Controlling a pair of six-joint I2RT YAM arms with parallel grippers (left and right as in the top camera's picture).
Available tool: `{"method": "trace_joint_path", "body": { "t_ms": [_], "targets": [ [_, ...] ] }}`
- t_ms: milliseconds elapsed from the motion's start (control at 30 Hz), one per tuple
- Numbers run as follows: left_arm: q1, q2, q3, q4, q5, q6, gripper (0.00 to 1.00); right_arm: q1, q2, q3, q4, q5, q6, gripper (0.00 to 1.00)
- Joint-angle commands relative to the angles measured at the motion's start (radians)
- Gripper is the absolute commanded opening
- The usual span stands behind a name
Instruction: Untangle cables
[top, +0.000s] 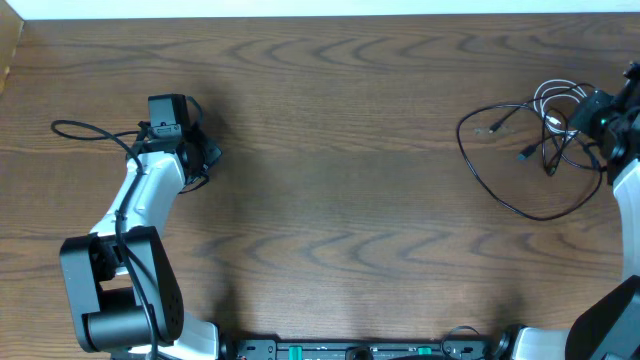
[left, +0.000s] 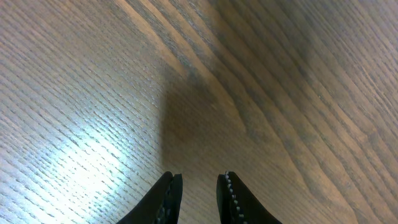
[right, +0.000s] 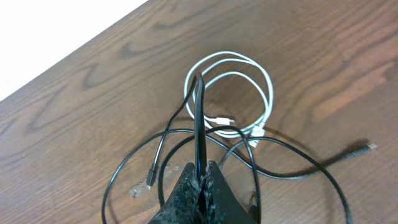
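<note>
On the wooden table (top: 350, 200), the right end effector (right: 200, 177) pinches a black cable (right: 199, 118), so pulling could drag the white cable (right: 270, 93) tighter, while the left end effector (left: 199, 186) hangs barely open, empty.

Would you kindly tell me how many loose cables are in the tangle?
3: one black cable pinched upright in the right fingers, the white cable coiled just beyond them, another black cable looping wide beside the white coil. Overlaps may hide more.
</note>
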Motion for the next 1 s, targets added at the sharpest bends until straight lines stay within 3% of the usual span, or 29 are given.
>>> {"method": "trace_joint_path", "body": {
  "t_ms": [0,67,167,300,500,600,633,667,767,967],
  "targets": [
    [-0.002,-0.004,-0.006,-0.003,-0.005,0.005,0.25,-0.007,-0.006,-0.002,-0.029,0.061,0.003,0.02],
    [-0.002,-0.004,-0.006,-0.003,-0.005,0.005,0.24,-0.008,-0.006,-0.002,-0.045,0.072,0.003,0.12],
    [-0.002,-0.004,-0.006,-0.003,-0.005,0.005,0.25,-0.007,-0.006,-0.002,-0.049,0.072,0.003,0.46],
    [-0.002,-0.004,-0.006,-0.003,-0.005,0.005,0.25,-0.006,-0.006,-0.002,-0.05,0.071,0.003,0.5],
    [-0.002,-0.004,-0.006,-0.003,-0.005,0.005,0.24,-0.005,-0.004,-0.002,-0.085,0.067,0.048,0.67],
    [-0.002,-0.004,-0.006,-0.003,-0.005,0.005,0.24,-0.005,0.008,-0.002,-0.09,0.037,0.047,0.62],
    [-0.002,-0.004,-0.006,-0.003,-0.005,0.005,0.24,-0.003,0.017,-0.002,-0.088,0.015,0.047,0.52],
    [-0.002,-0.004,-0.006,-0.003,-0.005,0.005,0.24,0.001,0.039,-0.002,-0.077,-0.02,0.047,0.3],
    [-0.002,-0.004,-0.006,-0.003,-0.005,0.005,0.24,0.011,0.094,-0.002,-0.048,-0.077,0.013,0.06],
    [-0.002,-0.004,-0.006,-0.004,-0.005,0.005,0.24,0.013,0.236,-0.002,-0.039,-0.071,-0.043,0.01]
  ]
}}
